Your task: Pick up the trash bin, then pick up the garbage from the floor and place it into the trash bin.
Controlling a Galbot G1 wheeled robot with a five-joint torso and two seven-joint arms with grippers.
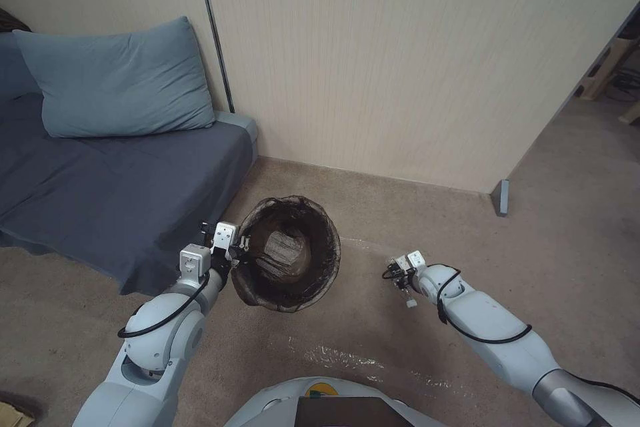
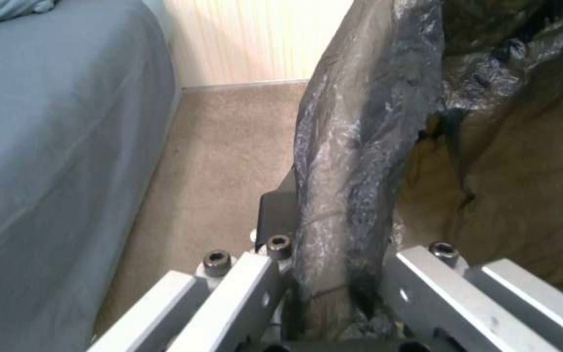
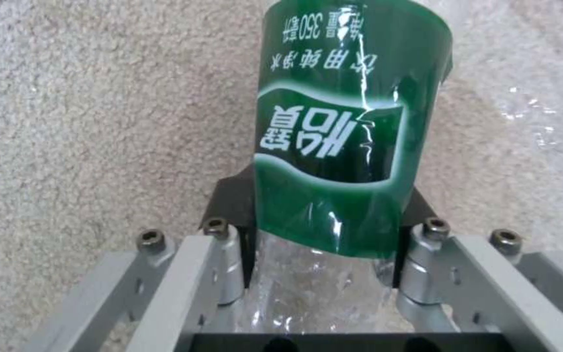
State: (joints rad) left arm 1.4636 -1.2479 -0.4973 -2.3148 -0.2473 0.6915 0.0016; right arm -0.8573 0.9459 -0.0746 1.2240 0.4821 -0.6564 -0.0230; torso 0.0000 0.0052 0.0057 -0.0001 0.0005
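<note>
Your left claw point(image 1: 235, 255) is clamped on the near-left rim of the bin point(image 1: 293, 255); in the left wrist view the liner-covered rim point(image 2: 350, 186) runs straight between the two fingers point(image 2: 275, 215), one outside the wall and one inside. The bin sits tipped, its mouth facing up toward your head camera, just right of the sofa point(image 1: 113, 193) and near the wall point(image 1: 413, 60).

Your right claw point(image 3: 324, 230) is closed around the bottle point(image 3: 347, 122). The clear body passes between the fingers, and the green label lies just beyond the fingertips, over the carpet point(image 3: 93, 122). From the head camera, that claw point(image 1: 402, 278) is low and to the right of the bin, apart from it, and you can make out the bottle's white cap point(image 1: 411, 303) hanging beneath it.
</note>
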